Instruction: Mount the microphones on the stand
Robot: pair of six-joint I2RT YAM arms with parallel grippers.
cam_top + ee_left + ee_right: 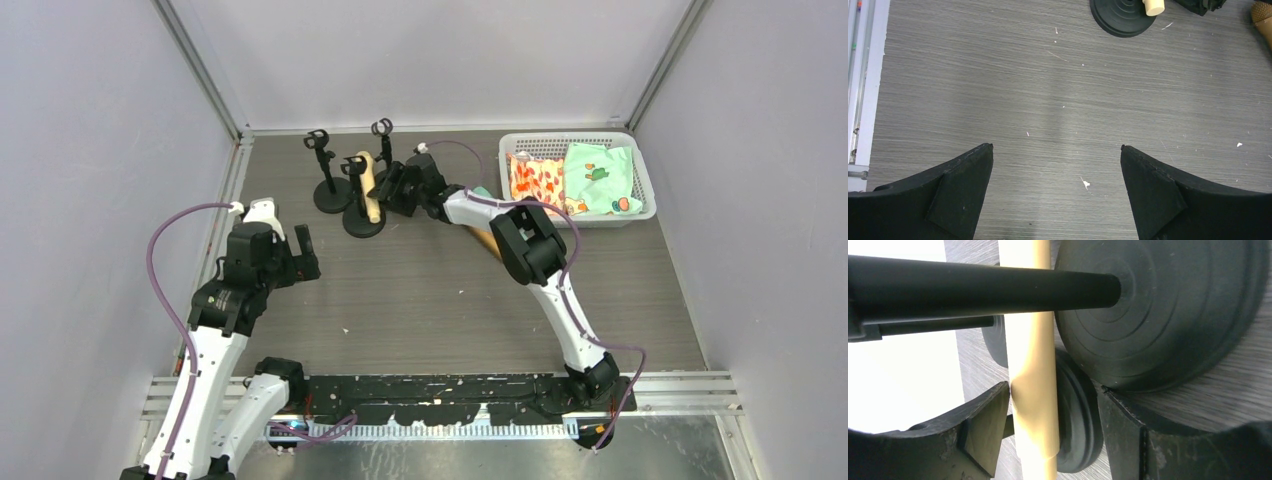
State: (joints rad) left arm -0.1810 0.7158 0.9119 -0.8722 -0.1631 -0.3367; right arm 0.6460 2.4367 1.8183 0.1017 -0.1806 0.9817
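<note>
**Operator:** Where is the cream-yellow microphone (370, 190)?

**Technician:** It leans against the front stand (360, 226) with its upper end at the clip. Whether the clip grips it cannot be told. The right fingers (983, 425) straddle its shaft, partly open: one touches it and the other stands clear.

**Operator:** What are the hazards?

**Technician:** An off-centre closure likely pushes the shaft sideways. That may pull it from the clip or tip the stand into the neighbouring stand (325, 170) just beside it. The golden-brown microphone (486, 240) lies on the desk (420, 300) under the right arm, and a sweep may roll it. The left fingers (958, 195) hang wide open over the desk, well apart from the stands.
</note>
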